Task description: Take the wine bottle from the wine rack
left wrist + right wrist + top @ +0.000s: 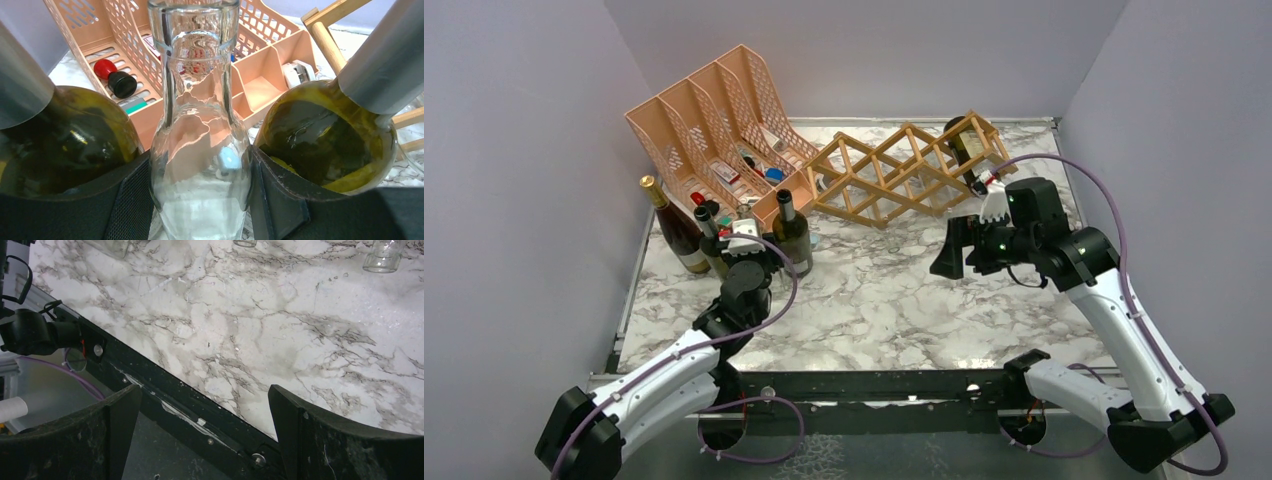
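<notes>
Dark wine bottle (965,143) (racked) neck toward camera.

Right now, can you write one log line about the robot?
left gripper: shut on clear bottle | right gripper: open, empty | wine bottle: in wine rack

A clear glass bottle (200,150) fills the centre of the frame, standing upright between the left gripper's (200,205) two black fingers (127,200), which press its sides at the lower edge. A dark green bottle (60,140) sits at left and another green bottle (320,135) at right. Behind, the pink organiser (250,65) holds a red-and-black stopper (115,77); wooden rack slats (327,30) show upper right
</notes>
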You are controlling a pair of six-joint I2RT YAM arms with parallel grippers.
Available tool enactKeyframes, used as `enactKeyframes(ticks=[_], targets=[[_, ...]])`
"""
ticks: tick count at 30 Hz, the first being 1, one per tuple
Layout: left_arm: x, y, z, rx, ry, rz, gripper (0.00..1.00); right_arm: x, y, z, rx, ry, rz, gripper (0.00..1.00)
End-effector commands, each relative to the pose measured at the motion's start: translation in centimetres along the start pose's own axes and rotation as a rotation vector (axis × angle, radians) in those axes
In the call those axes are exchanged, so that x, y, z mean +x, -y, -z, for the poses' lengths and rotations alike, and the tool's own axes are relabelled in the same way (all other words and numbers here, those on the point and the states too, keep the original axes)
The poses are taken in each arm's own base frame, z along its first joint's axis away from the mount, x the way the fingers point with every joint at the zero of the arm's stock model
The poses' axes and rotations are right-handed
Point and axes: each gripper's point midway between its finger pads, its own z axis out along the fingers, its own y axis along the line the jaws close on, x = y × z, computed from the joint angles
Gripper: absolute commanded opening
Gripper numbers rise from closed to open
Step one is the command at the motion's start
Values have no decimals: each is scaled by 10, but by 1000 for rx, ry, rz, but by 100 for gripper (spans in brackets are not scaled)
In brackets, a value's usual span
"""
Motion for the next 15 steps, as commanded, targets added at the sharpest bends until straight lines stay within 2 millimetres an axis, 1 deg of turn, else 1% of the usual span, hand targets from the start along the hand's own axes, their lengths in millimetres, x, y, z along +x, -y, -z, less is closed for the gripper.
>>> enactKeyframes(ticks=[1, 7, 12, 15], targets=[[-13, 5, 2, 35, 60, 79, 35, -6, -1, -4, -17, 27, 32, 100], [-3, 2, 5, 42, 51, 87, 40, -4, -3, -6, -30, 23, 33, 100], [-5, 5, 10, 74, 58, 123, 53, 0, -3, -5, -38, 21, 36, 100], [-4, 4, 12, 82, 60, 109, 55, 0, -4, -4, -41, 22, 46, 100]])
